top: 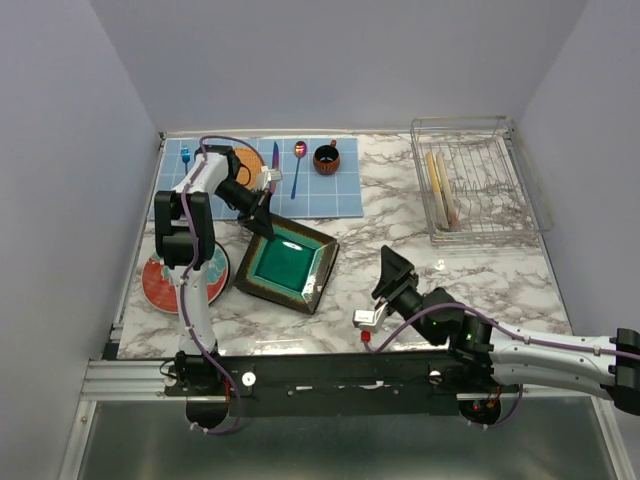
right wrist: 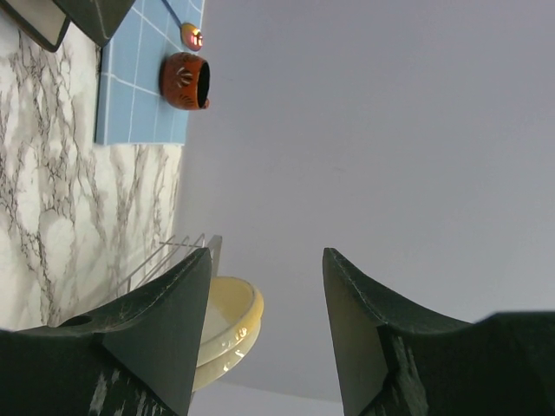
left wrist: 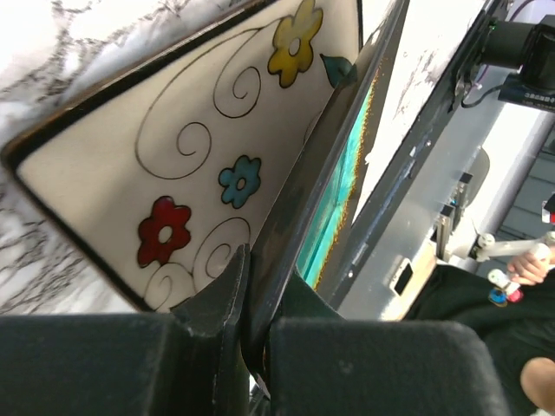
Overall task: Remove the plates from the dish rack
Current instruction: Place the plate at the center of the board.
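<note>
Marble tabletop [top: 400, 200], left fingers [left wrist: 212, 303] tight on rim of dark square plate [top: 288, 265], right fingers [right wrist: 165, 321] spread

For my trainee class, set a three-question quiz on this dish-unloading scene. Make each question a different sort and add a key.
1. How many plates stand in the rack?
2. What does the left pincer grip? A the cup; B the square teal plate; C the spoon.
3. True or false: the right pincer holds a plate.
Key: 1 two; 2 B; 3 false, it hangs open and empty over the table.
</note>
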Controlling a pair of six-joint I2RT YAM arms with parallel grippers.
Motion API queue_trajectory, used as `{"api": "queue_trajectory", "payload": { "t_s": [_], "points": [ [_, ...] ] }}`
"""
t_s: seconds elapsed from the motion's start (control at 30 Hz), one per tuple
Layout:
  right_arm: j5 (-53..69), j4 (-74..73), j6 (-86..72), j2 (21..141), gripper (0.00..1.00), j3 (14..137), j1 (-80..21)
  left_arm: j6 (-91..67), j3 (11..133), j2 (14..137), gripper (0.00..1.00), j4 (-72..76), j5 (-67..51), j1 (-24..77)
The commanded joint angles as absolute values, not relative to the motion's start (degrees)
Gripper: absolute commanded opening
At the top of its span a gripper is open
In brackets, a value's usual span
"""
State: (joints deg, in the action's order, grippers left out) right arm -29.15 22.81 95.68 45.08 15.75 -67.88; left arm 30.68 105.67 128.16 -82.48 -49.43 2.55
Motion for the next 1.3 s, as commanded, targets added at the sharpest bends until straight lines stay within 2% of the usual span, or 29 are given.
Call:
{"api": "queue_trajectory", "payload": {
  "t_s": [0.0, 1.13, 1.27],
  "points": [
    [-28.3, 25.23, 96.42, 43.95, 0.62, 15.03, -67.94, 34.37, 104.85, 129.02, 0.0, -78.32, -37.97, 4.57],
    [-26.9, 25.23, 97.91, 40.96, 0.58, 13.01, -67.94, 28.92, 115.05, 136.84, 0.0, -75.59, -34.63, 5.8],
    [-27.25, 24.79, 97.74, 40.43, 0.58, 12.83, -67.94, 28.3, 116.45, 137.99, 0.04, -75.23, -33.31, 5.89]
  ]
}}
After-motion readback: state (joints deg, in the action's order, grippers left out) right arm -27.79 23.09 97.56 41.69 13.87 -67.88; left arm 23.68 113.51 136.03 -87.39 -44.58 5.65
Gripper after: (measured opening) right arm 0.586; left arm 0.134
